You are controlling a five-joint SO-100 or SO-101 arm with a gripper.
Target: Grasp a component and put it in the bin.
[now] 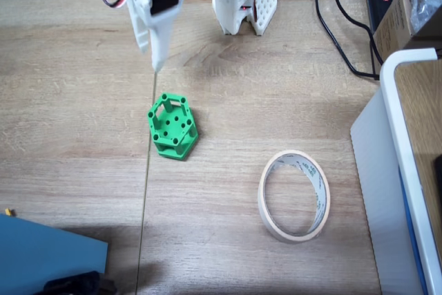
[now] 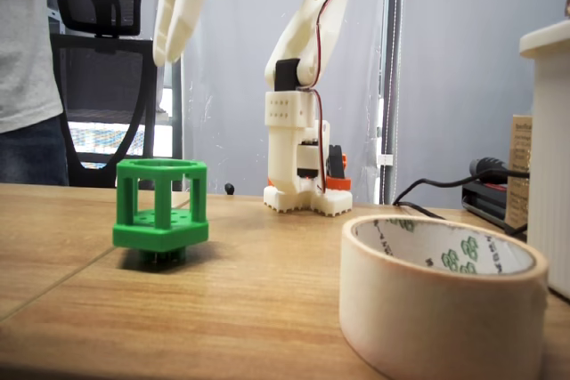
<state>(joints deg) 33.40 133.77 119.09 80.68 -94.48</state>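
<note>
Fixed views both catch the white pincer (image 1: 153, 60) raised off the table, fingers pointing down, holding nothing. Side-on, the pincer (image 2: 169, 46) hangs clear above the green component (image 2: 160, 205); whether its jaws are wide or narrow I cannot tell. From above, the fingertip sits just far of the component (image 1: 173, 126), apart from it. Component stands upright on the wooden table (image 1: 69, 67), beside a seam between boards, with bare wood all round. Bin, the beige tape ring (image 1: 294, 195), lies flat, near and right of the component, well apart from it. White-edged panel (image 1: 400, 143) crowds the right edge just beyond the ring; blue object (image 1: 48, 257) at the near-left corner. Side view adds the arm's base (image 2: 298, 175) at the far edge, the bin (image 2: 443, 304) close to the lens, an office chair (image 2: 102, 60) and a person's sleeve (image 2: 27, 42) at left.
</note>
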